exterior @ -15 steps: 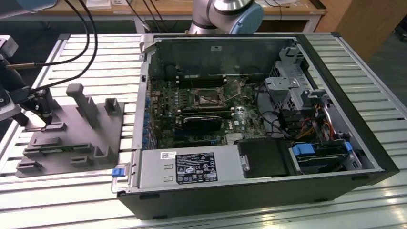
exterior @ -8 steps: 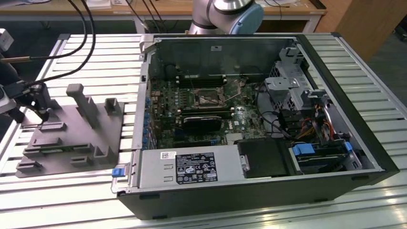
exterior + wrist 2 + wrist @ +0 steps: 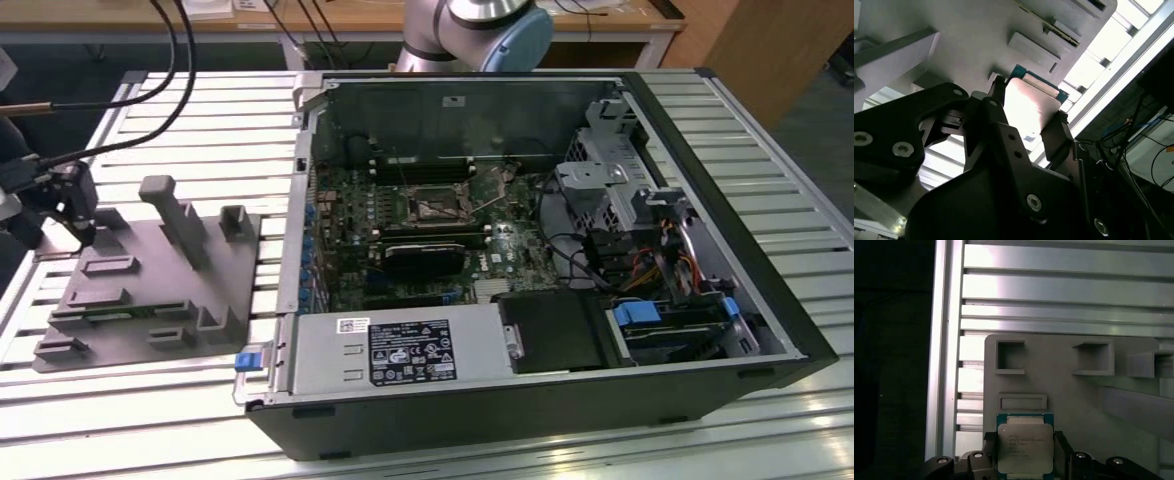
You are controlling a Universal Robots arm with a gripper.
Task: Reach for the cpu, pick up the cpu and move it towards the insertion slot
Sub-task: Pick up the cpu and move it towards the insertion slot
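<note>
Gripper (image 3: 1030,102) is clamped on the cpu (image 3: 1025,449), which sits betw. 2 black fingers (image 3: 1061,452), one per side, in both wrist views. Chip is flat & square w/ a silvery metal lid & teal rim. It is held above the edge of 1 matte grey plastic block (image 3: 1079,405) w/ 2 square pockets & 1 shallow rectangular recess. It is lifted off the block. Block lies on a ribbed aluminium table (image 3: 200,130), at the exterior view's left. The insertion slot (image 3: 434,205), a shiny-framed socket, is well apart, inside an open black PC case (image 3: 534,420).
</note>
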